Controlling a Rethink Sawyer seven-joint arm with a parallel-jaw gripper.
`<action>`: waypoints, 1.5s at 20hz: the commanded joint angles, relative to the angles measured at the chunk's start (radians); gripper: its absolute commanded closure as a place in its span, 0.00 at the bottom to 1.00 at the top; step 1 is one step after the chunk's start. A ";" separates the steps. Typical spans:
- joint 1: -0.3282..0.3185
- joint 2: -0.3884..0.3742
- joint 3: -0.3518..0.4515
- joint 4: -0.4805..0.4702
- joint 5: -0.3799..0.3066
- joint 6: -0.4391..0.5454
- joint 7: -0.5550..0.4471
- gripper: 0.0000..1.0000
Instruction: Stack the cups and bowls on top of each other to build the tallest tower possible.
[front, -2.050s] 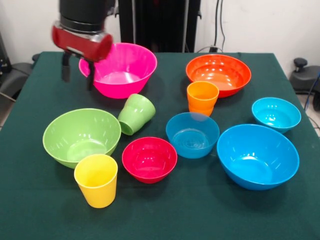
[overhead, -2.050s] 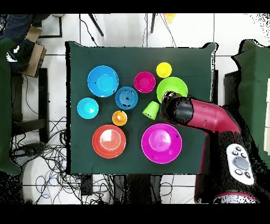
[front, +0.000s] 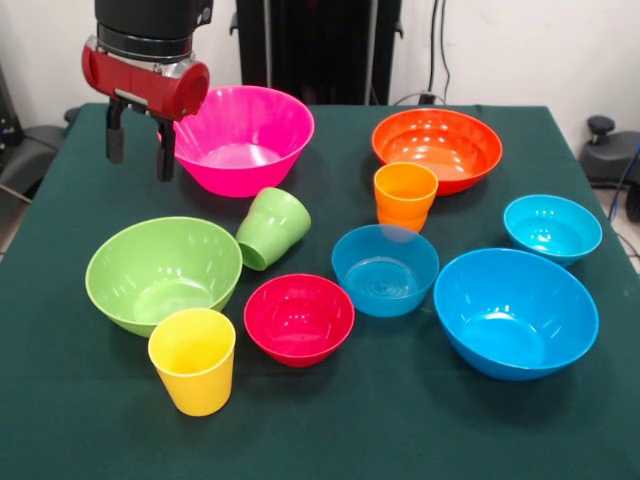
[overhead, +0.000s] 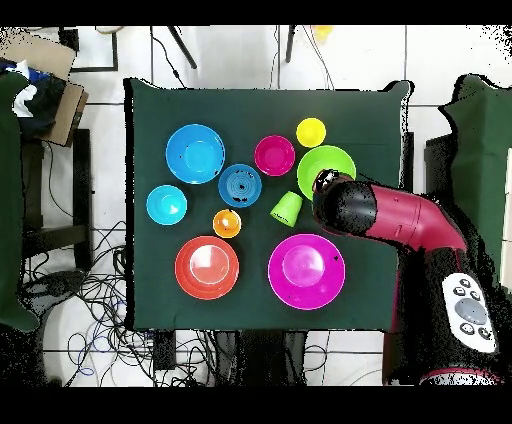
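My gripper (front: 139, 145) hangs open and empty above the table's far left, just left of the large pink bowl (front: 245, 140). The light green bowl (front: 163, 273) sits in front of it, with the upright yellow cup (front: 192, 360) nearer the camera. The green cup (front: 272, 227) lies tipped on its side between the pink and red bowls (front: 299, 318). The orange cup (front: 405, 196) stands upright before the orange bowl (front: 437, 148). A mid-size blue bowl (front: 385, 270), a large blue bowl (front: 515, 312) and a small cyan bowl (front: 552, 228) sit at the right. Nothing is stacked.
The dark green table (front: 90, 440) holds everything. In the overhead view the arm (overhead: 400, 225) reaches in from the right and covers part of the light green bowl (overhead: 326, 165). A cardboard box (overhead: 62, 100) and cables lie on the floor beside the table.
My gripper has moved a little left and up in the front view, away from the pink bowl's rim. The cups and bowls have not moved.
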 joint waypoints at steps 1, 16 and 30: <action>0.014 0.016 0.102 -0.007 -0.081 0.093 -0.151 0.00; 0.111 -0.033 0.028 0.113 -0.027 0.057 0.030 0.00; 0.188 -0.041 -0.018 0.130 0.012 0.063 0.092 0.00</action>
